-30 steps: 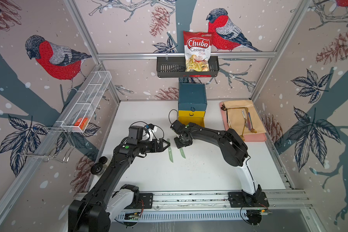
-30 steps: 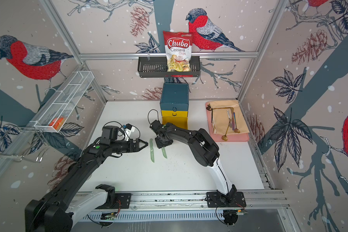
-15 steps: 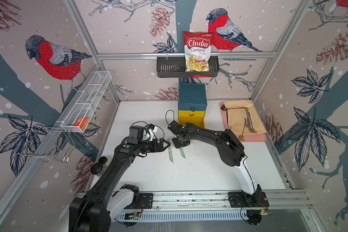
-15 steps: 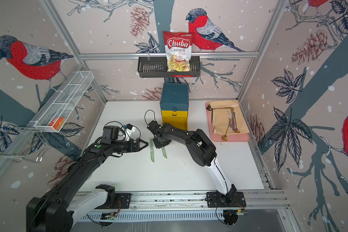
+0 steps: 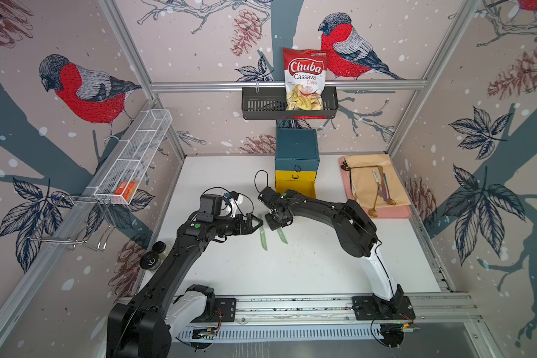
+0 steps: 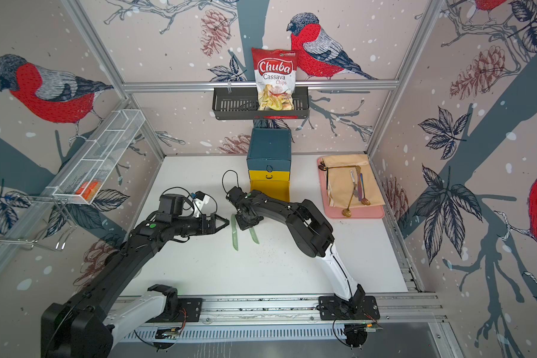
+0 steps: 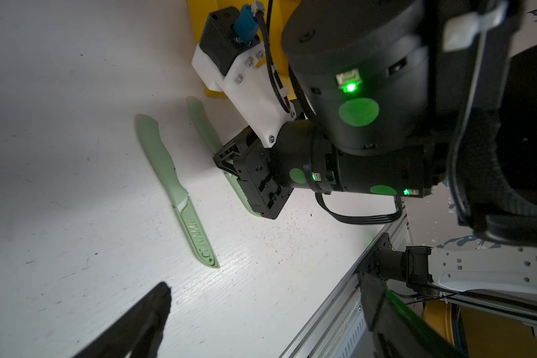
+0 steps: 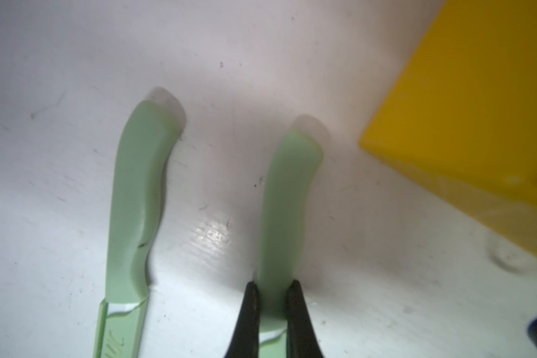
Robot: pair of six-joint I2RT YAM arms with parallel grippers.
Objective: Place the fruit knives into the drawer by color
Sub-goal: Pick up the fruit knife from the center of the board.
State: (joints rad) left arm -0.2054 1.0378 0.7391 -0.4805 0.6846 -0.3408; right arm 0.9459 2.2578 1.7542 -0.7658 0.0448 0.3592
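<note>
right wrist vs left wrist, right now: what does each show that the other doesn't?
Right wrist only: a close-up of the right gripper with its fingers shut on the held knife at the handle. Left wrist only: the free knife with its whole blade, and the rail. Both: the two green knives side by side, the white table, and the yellow drawer.

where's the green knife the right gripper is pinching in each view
top view: held green knife, mid-table
top view: same spot
left wrist: handle showing, blade half hidden
right wrist: handle pinched in right gripper
landmark: loose green knife alongside, in all four
</note>
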